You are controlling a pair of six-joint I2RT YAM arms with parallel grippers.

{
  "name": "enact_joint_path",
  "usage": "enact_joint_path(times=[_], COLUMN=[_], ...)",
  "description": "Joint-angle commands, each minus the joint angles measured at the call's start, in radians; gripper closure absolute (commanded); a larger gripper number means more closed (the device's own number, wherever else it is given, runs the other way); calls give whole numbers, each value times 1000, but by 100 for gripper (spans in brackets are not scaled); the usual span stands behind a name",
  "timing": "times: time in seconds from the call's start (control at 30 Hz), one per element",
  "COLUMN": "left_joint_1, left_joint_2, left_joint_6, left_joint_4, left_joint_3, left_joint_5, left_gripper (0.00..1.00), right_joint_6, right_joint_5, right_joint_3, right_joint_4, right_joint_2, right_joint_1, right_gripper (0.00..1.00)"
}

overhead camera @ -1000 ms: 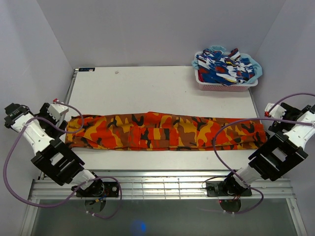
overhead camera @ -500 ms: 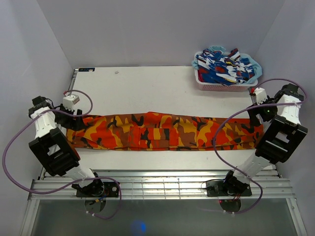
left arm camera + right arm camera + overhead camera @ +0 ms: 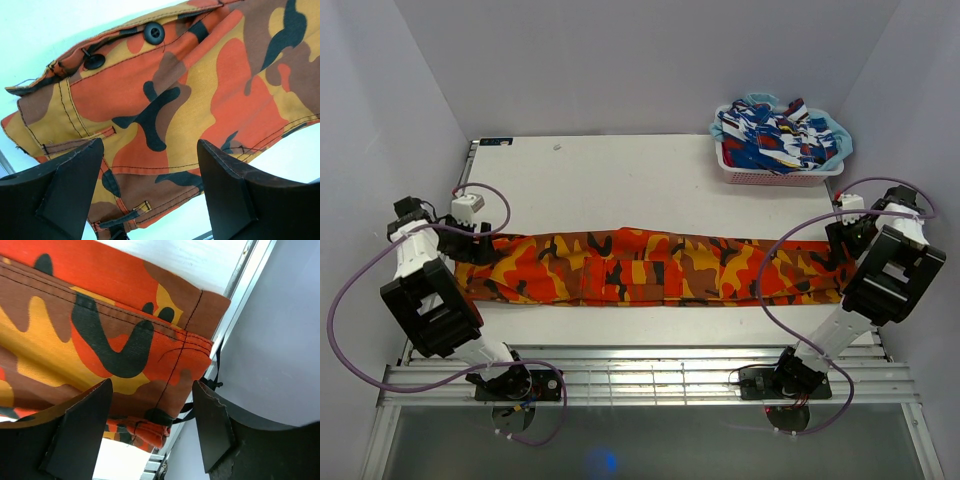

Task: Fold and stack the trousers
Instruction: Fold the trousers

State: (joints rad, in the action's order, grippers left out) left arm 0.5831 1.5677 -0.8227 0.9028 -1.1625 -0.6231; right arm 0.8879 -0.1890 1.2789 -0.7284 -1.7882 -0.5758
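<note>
Orange camouflage trousers [image 3: 650,267] lie in a long flat strip across the table [image 3: 620,170]. The left tool [image 3: 150,165] sits over their buttoned waist end with its fingers spread and the cloth showing between them. The right tool [image 3: 150,400] sits over the hemmed leg end, also spread. I cannot tell whether either touches the cloth.

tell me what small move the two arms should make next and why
Probably lower both grippers and close them on the cloth. The trousers lie as one long strip across the table. The left gripper hangs over the buttoned waist end and the right gripper over the hem end, each with jaws open and nothing pinched yet. Gripping both ends should allow the fold.
</note>
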Motion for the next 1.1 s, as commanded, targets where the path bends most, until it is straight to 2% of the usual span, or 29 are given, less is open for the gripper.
enact_joint_path(times=[0.0, 0.1, 0.2, 0.23, 0.3, 0.33, 0.47, 0.57, 0.6, 0.63, 0.7, 0.73, 0.8, 0.83, 0.93, 1.07], left_joint_1=[-2, -2, -2, -2, -2, -2, -2, -2, -2, -2, -3, -3, -3, -3, -6, -5], left_joint_2=[-15, -24, -23, -21, -20, -20, -20, -18, -17, -17, -14, -6, 5, 17, 31, 84], left_joint_6=[-12, -15, -7, -6, -6, -4, -13, -18, -19, -24, -42, -47, -64, -69, -69, -30], left_joint_4=[-30, -35, -41, -41, -41, -41, -41, -44, -42, -41, -28, -22, 5, 14, 28, 39], left_joint_3=[23, 35, 34, 32, 26, 24, 17, 17, 17, 17, 12, 6, -14, -22, -45, -66], left_joint_5=[22, 26, 23, 23, 22, 22, 28, 26, 20, 19, 13, 8, 5, -1, 2, 42], left_gripper=[14, 14, 14, 14, 14, 14, 15, 14, 14, 14, 13, 13, 13, 13, 11, 8], right_joint_6=[14, 13, 14, 17, 17, 17, 67, 129, 207, 251, 357, 488, 584, 703, 824, 950], right_joint_5=[19, 5, -23, -35, -73, -84, -183, -190, -182, -178, -153, -152, -122, -116, -72, -24], right_joint_3=[13, 23, 43, 65, 94, 123, 171, 165, 163, 160, 166, 168, 159, 157, 125, 50], right_joint_4=[18, -18, -48, -54, -86, -95, -164, -219, -244, -262, -342, -373, -402, -423, -424, -326], right_joint_2=[-14, -16, -19, -20, -22, -17, 30, 76, 81, 87, 87, 92, 99, 102, 105, 121], right_joint_1=[-18, -27, -30, -32, -39, -44, -65, -65, -65, -65, -67, -74, -76, -75, -59, -26], right_gripper=[30, 33, 54, 70, 89, 92, 92, 92, 87, 75, 66, 50, 37, 27, 21, 21])
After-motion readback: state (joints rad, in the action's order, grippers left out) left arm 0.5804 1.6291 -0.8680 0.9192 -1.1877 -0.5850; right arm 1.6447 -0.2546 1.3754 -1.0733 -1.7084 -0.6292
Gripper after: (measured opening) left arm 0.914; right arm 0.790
